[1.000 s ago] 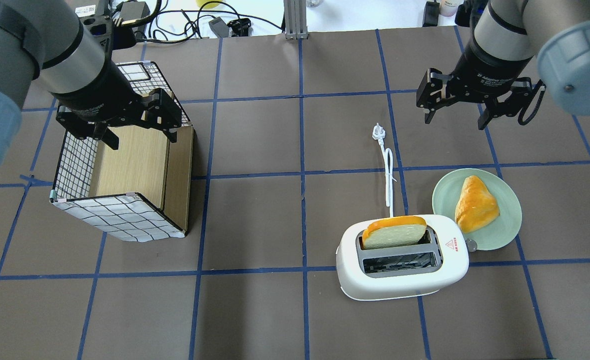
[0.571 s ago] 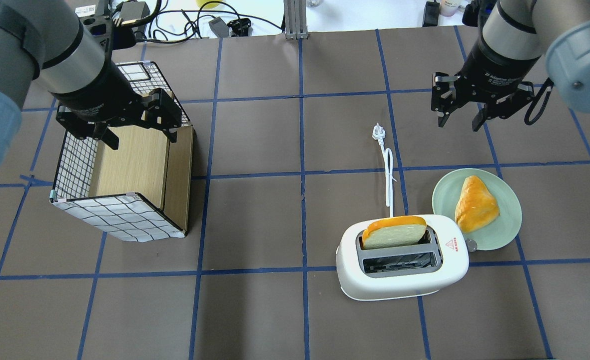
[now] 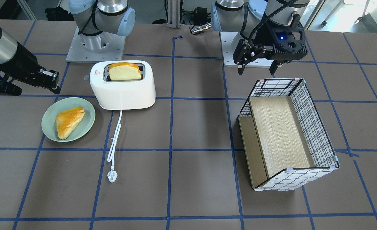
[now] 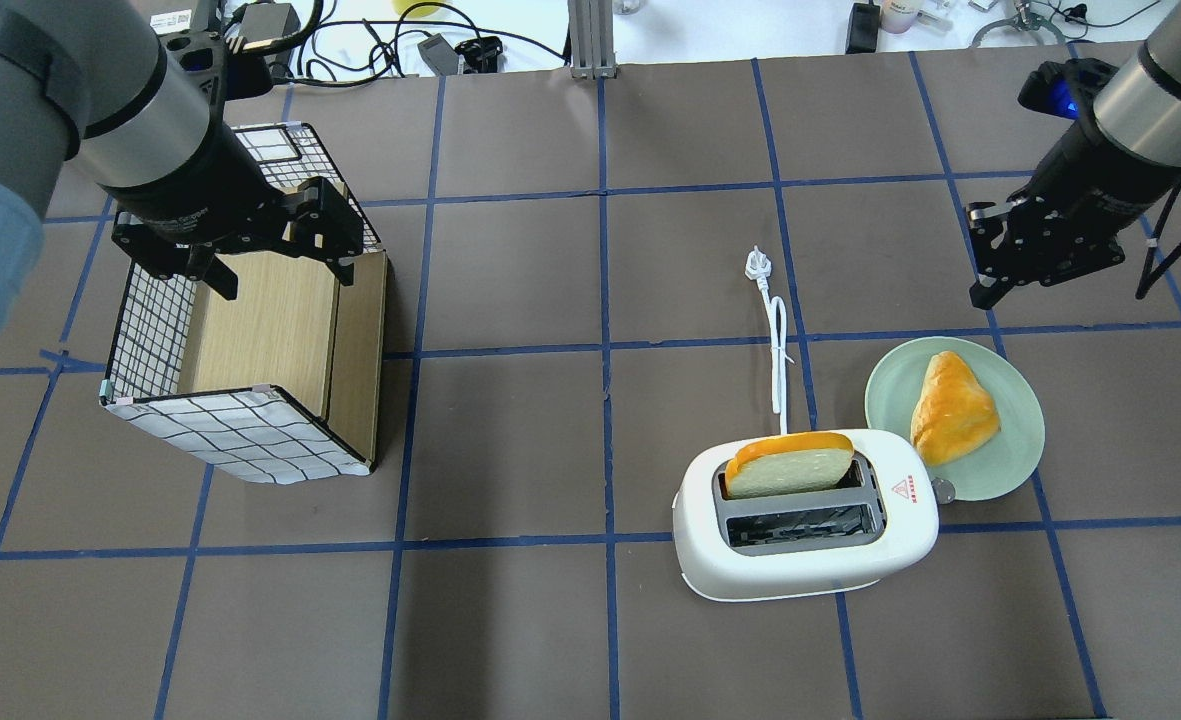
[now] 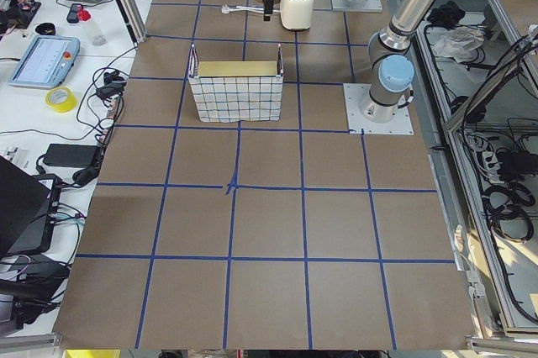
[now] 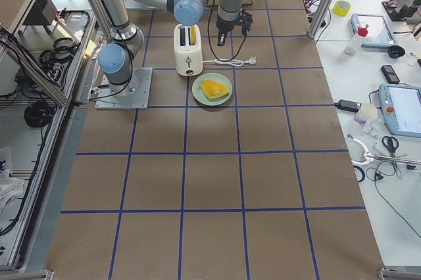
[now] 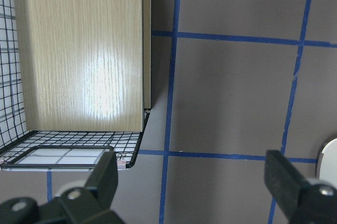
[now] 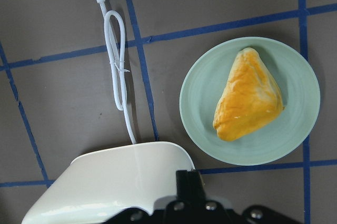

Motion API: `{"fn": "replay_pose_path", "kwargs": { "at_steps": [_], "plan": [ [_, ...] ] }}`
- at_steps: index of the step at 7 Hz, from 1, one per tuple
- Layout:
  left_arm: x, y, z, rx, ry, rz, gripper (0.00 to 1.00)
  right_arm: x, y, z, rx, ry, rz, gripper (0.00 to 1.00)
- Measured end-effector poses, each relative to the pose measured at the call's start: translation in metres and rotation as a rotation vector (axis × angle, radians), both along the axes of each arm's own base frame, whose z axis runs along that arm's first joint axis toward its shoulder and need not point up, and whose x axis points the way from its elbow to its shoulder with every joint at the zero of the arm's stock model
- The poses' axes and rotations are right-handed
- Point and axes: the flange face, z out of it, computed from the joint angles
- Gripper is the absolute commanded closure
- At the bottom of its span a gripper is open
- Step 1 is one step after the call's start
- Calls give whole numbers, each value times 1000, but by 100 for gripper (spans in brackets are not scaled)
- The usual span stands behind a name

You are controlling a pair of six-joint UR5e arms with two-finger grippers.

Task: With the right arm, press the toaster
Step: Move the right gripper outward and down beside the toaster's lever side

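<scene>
The white toaster (image 4: 805,565) stands at the near right of the table, with a bread slice (image 4: 788,468) in its far slot and its cord (image 4: 777,350) running away to a plug. A small grey lever knob (image 4: 943,489) shows at its right end. My right gripper (image 4: 982,292) is shut and empty, tilted, above the table beyond the green plate (image 4: 1012,472) and well away from the toaster. It also shows in the front view (image 3: 53,82). The right wrist view looks down on the toaster (image 8: 116,182). My left gripper (image 4: 282,275) is open over the basket.
A wire basket with a wooden insert (image 4: 250,340) lies on its side at the left. The green plate holds a golden pastry (image 4: 953,405) right beside the toaster's lever end. The plug (image 4: 756,264) lies mid-table.
My right gripper has closed its fingers, swung right and towards the toaster side, and tilted. The left arm, toaster and plate have not moved.
</scene>
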Motion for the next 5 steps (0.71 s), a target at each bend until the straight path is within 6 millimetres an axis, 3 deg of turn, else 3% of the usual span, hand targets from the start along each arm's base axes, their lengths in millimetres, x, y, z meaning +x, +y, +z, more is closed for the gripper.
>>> {"fn": "replay_pose_path", "kwargs": {
  "at_steps": [2,3,5],
  "plan": [
    [0,0,0,0,0,0,0,-48,23,-42,31,-197,-18,100],
    [0,0,0,1,0,0,0,-60,33,-57,40,-253,-27,100],
    [0,0,0,1,0,0,0,-61,50,-72,90,-385,-26,100]
  ]
}}
